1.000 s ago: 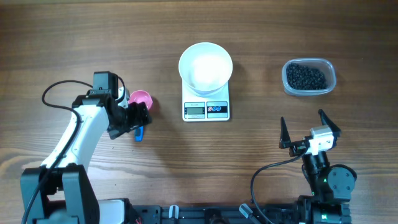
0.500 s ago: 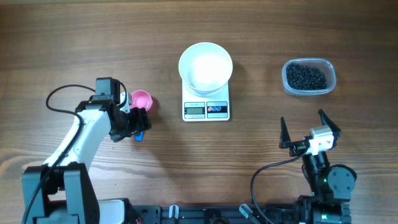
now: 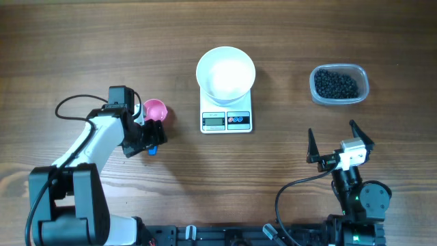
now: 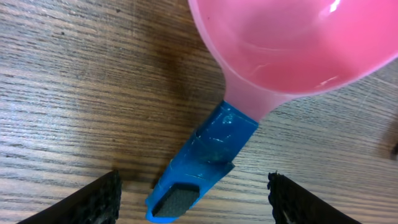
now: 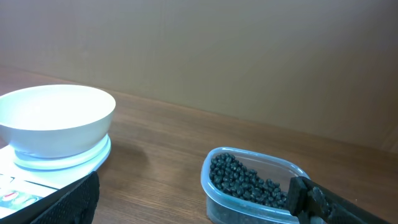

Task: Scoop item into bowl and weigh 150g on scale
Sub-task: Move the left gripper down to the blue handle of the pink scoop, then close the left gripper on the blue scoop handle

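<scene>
The white bowl [image 3: 226, 74] [image 5: 56, 118] stands empty on the white scale [image 3: 227, 120] [image 5: 18, 183] at the table's middle. The item [image 3: 335, 84] [image 5: 249, 180], a heap of tiny black beads, fills a clear tub [image 3: 364, 87] [image 5: 208, 169] at the far right. A pink scoop [image 3: 154, 109] [image 4: 292, 43] with a blue handle [image 3: 153, 146] [image 4: 205, 162] lies left of the scale. My left gripper [image 3: 151, 135] [image 4: 194, 205] hangs low over that handle, open, one finger on each side with gaps showing. My right gripper [image 3: 332, 130] [image 5: 199, 205] is open and empty, near the front edge, facing the tub.
Bare wood lies between the scoop, the scale and the tub. A black cable [image 3: 72, 102] loops behind the left arm. The right arm's base [image 3: 358, 198] sits at the front right edge.
The left arm has sunk a little, over the scoop's handle, and its jaws have narrowed slightly. The right arm, bowl, scale and tub have not moved.
</scene>
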Motion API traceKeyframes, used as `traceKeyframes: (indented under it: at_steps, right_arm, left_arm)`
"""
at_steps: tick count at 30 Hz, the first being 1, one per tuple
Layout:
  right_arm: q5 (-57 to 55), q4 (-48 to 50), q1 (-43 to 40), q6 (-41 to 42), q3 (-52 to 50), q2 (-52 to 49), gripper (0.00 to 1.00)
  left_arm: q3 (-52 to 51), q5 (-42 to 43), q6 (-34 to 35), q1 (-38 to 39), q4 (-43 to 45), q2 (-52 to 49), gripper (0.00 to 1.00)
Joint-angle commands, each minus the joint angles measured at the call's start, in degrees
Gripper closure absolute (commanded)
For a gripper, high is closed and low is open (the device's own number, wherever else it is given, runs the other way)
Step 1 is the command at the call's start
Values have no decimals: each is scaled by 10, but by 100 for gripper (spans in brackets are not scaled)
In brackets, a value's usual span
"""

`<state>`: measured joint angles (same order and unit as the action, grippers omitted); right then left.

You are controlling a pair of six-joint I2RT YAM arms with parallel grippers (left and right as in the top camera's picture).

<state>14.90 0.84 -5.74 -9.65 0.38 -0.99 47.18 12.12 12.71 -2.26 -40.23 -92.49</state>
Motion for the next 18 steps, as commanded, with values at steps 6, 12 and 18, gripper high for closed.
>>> traceKeyframes:
  at_steps: [6, 12, 18]
  right_arm:
    - [-7, 2, -2, 7, -1, 3, 0]
    - [-7, 2, -2, 7, -1, 3, 0]
    - [-7, 2, -2, 7, -1, 3, 0]
  left_arm:
    - [-4, 10, 4, 1, 5, -7, 22]
    - [-4, 28, 12, 1, 10, -7, 27]
    - [-4, 37, 12, 1, 24, -9, 37]
